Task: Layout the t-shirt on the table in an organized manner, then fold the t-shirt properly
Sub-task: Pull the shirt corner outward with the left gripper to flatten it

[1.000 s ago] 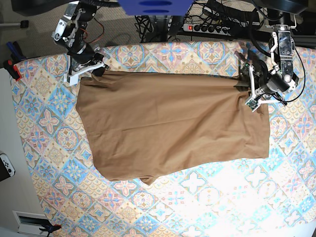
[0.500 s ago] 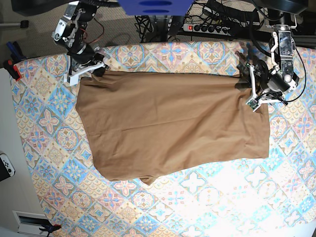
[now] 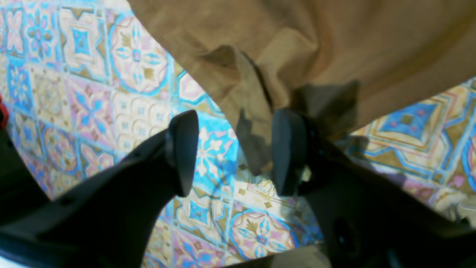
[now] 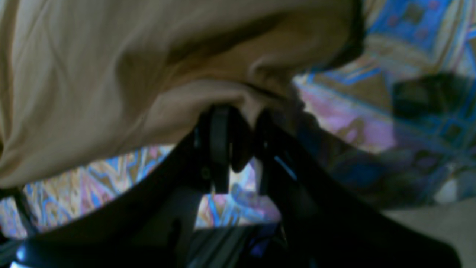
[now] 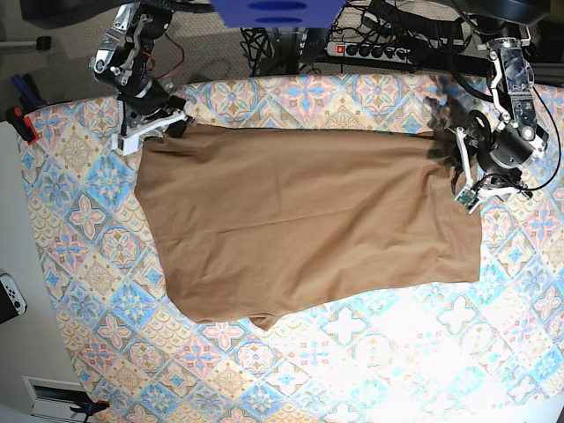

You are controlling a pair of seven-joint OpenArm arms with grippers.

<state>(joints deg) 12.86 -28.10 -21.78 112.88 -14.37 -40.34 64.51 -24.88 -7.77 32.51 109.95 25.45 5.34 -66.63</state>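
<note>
The tan t-shirt (image 5: pixel 300 220) lies spread flat across the patterned table (image 5: pixel 397 352). My left gripper (image 5: pixel 460 172) sits at the shirt's far right corner. In the left wrist view the left gripper (image 3: pixel 235 152) stands open, and a flap of the t-shirt (image 3: pixel 334 44) hangs by the right-hand finger (image 3: pixel 288 150), held by neither finger. My right gripper (image 5: pixel 157 126) is at the far left corner. In the right wrist view a fold of the t-shirt (image 4: pixel 111 74) lies over the tips of the right gripper (image 4: pixel 241 149). Its jaws are a sliver apart, and any pinch is hidden.
A power strip (image 5: pixel 370 50) and cables lie behind the table's far edge. A red and black clamp (image 5: pixel 22 123) and a white controller (image 5: pixel 11 295) sit off the table's left side. A blue part (image 5: pixel 273 11) hangs over the top middle.
My left gripper has opened, let go of the shirt's right corner and drawn back a little to the right. The right arm has hardly moved. The shirt lies as before.
</note>
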